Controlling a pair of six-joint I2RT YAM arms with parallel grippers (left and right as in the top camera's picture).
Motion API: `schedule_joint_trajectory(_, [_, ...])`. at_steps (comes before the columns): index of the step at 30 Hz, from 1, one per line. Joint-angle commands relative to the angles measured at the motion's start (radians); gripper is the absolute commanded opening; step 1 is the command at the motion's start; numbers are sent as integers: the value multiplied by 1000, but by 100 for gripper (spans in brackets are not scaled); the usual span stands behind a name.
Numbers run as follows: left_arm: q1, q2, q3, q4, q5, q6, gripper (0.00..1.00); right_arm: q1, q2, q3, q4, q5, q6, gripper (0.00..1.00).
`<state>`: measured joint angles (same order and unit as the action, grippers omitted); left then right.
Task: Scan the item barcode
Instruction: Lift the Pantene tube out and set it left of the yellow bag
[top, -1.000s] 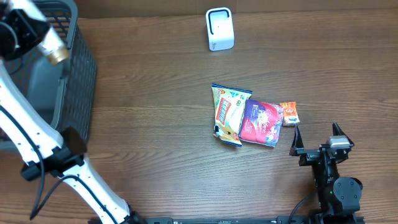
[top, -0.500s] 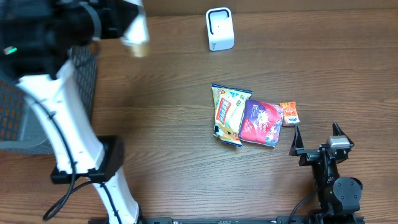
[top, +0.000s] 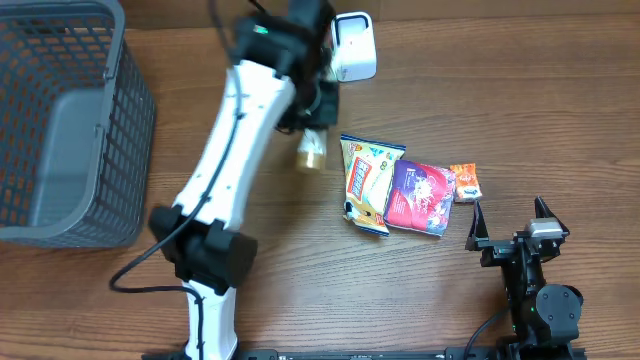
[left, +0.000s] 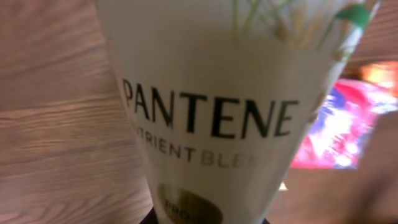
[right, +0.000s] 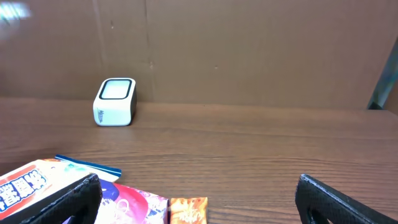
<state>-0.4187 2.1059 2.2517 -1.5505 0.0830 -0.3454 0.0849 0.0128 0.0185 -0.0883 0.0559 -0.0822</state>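
Pantene bottle (top: 311, 150) is held in the left pincer (top: 318, 108), which is closed tight on it. The bottle sticks out below the pincer, with its gold cap pointing at the near edge of the desk (top: 520, 90). It is a little nearer the far edge than the near one, about halfway along. The white scanner (top: 353, 46) is just behind it, and a yellow snack bag (top: 366, 180) is just to its right. A purple bag (top: 420, 197) and a small orange pack (top: 465, 182) lie further right. The right pincer (top: 509, 221) waits near the front right corner with its fingers wide apart, holding nothing. A grey basket (top: 132, 120) sits at the far left corner.
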Motion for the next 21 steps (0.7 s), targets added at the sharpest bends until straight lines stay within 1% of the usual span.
schedule_joint_trajectory(1, [-21,2,-175,97,-64,-104,4,-4,-10,-10,8,3,7,100])
schedule_joint_trajectory(5, [-17,2,-347,222,-64,-174,4,-4,-10,-10,8,3,7,100])
schedule_joint_trajectory(8, [-14,2,-441,272,-60,-232,4,-4,-10,-10,8,3,7,100])
schedule_joint_trajectory(16, [-24,2,-603,330,-57,-309,4,-4,-10,-10,8,2,7,100])
schedule_joint_trajectory(18, [-24,2,-616,333,-59,-305,7,-4,-10,-10,8,2,7,100])
schedule_joint_trajectory(19, [-24,2,-616,333,-62,-300,11,-4,-10,-10,8,2,7,100])
schedule_joint_trajectory(20, [-24,2,-616,334,-61,-283,20,-4,-10,-10,8,2,7,100])
schedule_joint_trajectory(21, [-22,2,-614,338,-61,-260,50,-4,-10,-10,8,3,7,100])
